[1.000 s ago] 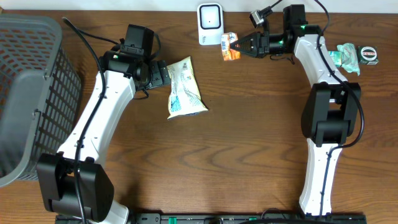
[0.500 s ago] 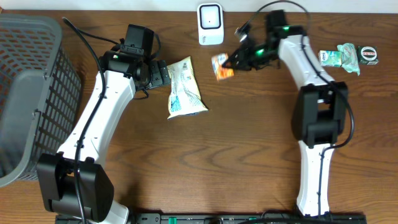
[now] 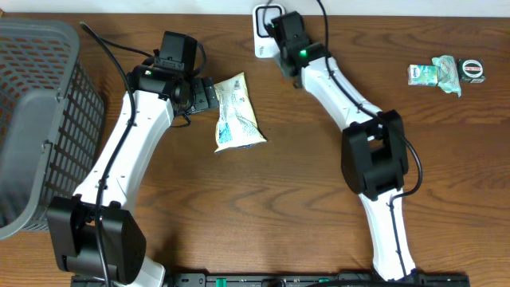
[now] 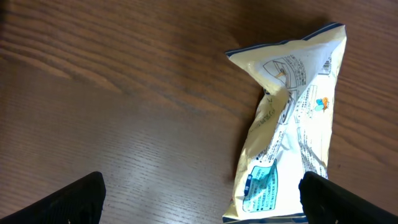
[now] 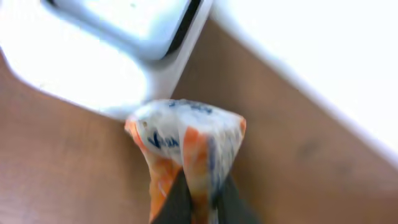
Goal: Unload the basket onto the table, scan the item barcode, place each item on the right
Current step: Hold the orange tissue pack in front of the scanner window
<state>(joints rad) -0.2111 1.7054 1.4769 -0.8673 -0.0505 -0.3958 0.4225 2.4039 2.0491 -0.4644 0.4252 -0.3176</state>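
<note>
The right claw (image 5: pixel 202 196), gripping the orange packet (image 5: pixel 186 134), has now brought it to the scanner (image 5: pixel 74 74) for reading.

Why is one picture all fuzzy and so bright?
Right wrist view: blurred, the orange packet smeared, the white scanner washed out by glare. Left wrist view: sharp, print on the cream bag crisp. Overhead view: evenly lit, clear.

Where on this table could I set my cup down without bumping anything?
The widest bare patch is the middle of the table, between the left arm and right arm, nearer the bases than the pouch. Another lies right of the right arm, nearer than the green packets. Crowded: the back edge by the scanner, and around the basket.
</note>
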